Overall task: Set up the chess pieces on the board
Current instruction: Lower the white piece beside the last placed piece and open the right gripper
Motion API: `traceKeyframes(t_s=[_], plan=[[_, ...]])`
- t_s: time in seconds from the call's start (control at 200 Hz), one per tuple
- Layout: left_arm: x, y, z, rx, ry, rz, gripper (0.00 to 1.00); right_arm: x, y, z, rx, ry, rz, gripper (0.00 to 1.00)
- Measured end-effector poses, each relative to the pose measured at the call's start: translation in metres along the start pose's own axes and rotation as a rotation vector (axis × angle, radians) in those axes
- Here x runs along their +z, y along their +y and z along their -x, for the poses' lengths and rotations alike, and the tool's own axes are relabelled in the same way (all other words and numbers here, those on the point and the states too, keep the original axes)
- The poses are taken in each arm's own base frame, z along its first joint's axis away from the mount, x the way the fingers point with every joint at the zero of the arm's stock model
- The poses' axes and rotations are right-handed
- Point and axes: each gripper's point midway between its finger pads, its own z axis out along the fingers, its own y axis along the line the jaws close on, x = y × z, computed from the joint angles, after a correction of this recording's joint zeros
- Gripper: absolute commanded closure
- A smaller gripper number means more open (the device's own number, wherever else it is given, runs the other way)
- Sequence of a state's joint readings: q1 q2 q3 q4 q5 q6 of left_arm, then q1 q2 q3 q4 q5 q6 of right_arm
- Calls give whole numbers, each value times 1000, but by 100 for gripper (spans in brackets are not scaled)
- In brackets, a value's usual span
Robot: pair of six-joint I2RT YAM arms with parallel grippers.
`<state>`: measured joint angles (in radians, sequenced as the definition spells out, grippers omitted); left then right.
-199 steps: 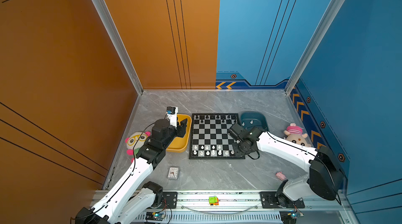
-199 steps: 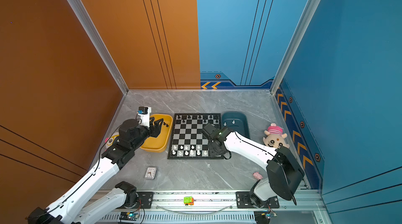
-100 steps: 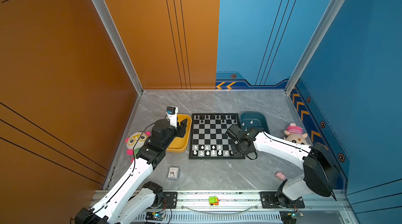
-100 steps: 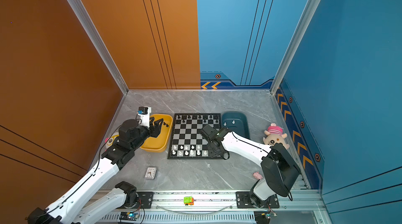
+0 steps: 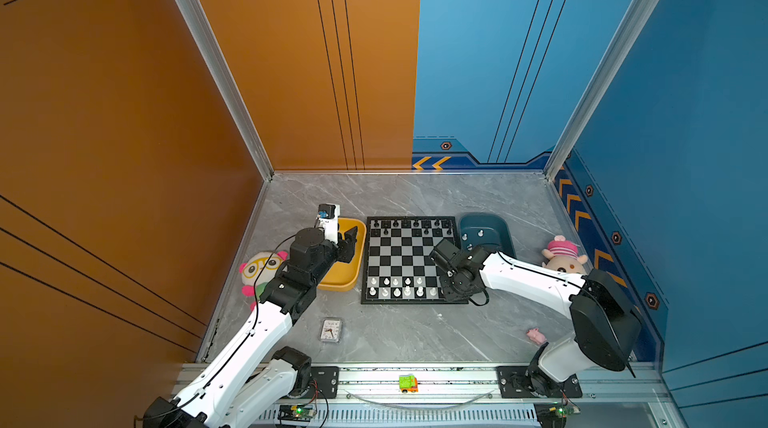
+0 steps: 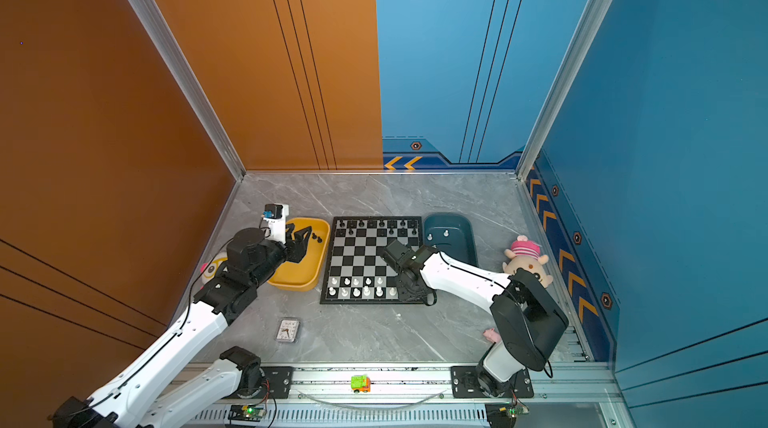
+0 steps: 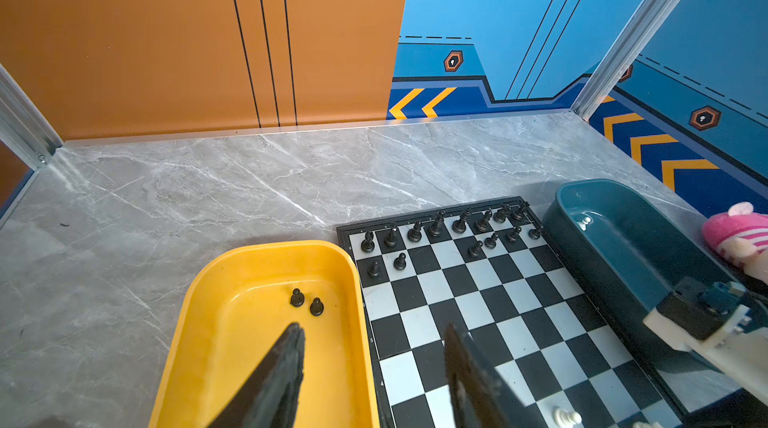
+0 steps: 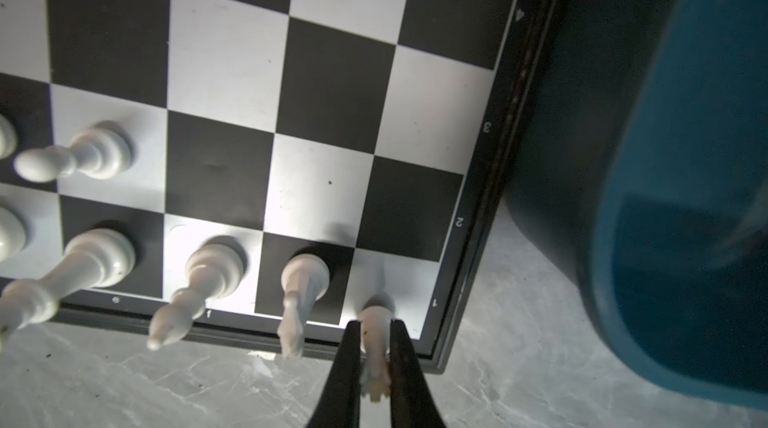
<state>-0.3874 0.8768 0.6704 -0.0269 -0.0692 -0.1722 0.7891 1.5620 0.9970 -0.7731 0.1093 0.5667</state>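
Observation:
The board (image 5: 399, 257) lies mid-table in both top views (image 6: 353, 257). Black chess pieces (image 5: 409, 224) fill its far rows and white chess pieces (image 5: 397, 286) stand on its near rows. My right gripper (image 8: 374, 347) is shut on a white piece (image 8: 374, 322), which it holds upright on the board's near right corner square; in a top view the wrist hides the fingers (image 5: 449, 291). My left gripper (image 7: 374, 328) is open and empty, straddling the edge between the yellow tray (image 7: 199, 322) and the board. Two black pawns (image 7: 306, 302) stand in that tray.
A dark teal tray (image 5: 498, 230) right of the board holds white pieces (image 5: 480, 233). Plush toys sit at the left (image 5: 262, 268) and right (image 5: 565, 253). A small clock (image 5: 331, 329), a pink pig (image 5: 537, 335) and a toy car (image 5: 408, 383) lie near the front.
The right arm has shifted slightly leftward over the board's near right corner, with the white piece still held. The left arm has not moved.

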Motion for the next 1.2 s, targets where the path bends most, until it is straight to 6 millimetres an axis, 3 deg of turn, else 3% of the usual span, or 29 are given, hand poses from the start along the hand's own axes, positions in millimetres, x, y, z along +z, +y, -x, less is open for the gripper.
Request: traceKeyframes(t_s=[1.201], plan=[[0, 0, 0, 0, -1, 3, 44, 4, -6, 6, 35, -19, -1, 100]])
